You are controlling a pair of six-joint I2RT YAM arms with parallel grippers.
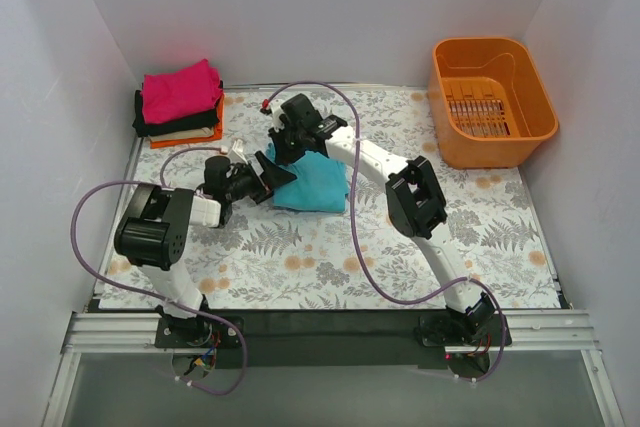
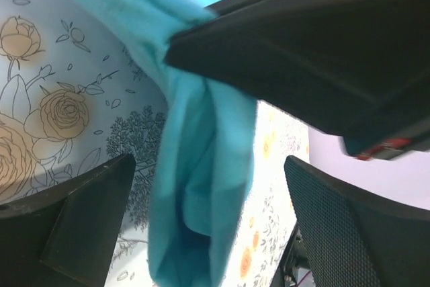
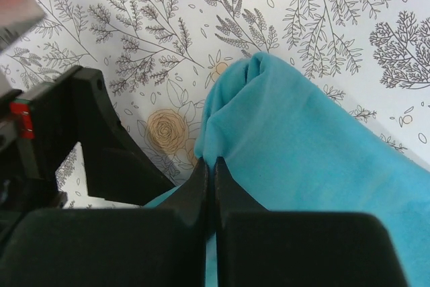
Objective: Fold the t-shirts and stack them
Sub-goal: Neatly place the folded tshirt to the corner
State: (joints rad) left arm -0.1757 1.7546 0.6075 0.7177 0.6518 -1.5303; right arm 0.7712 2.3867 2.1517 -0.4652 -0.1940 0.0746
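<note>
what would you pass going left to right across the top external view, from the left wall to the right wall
stack of folded t-shirts → left pincer → teal t-shirt → orange basket

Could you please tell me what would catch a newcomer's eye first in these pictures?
The teal t-shirt lies bunched in the middle of the table, with both arms meeting at its left edge. The right gripper is pinched shut on a fold of it, and the left gripper is open with cloth between its fingers. Next come the stack of folded shirts, magenta-pink on top, at the back left, and the orange basket at the back right.
</note>
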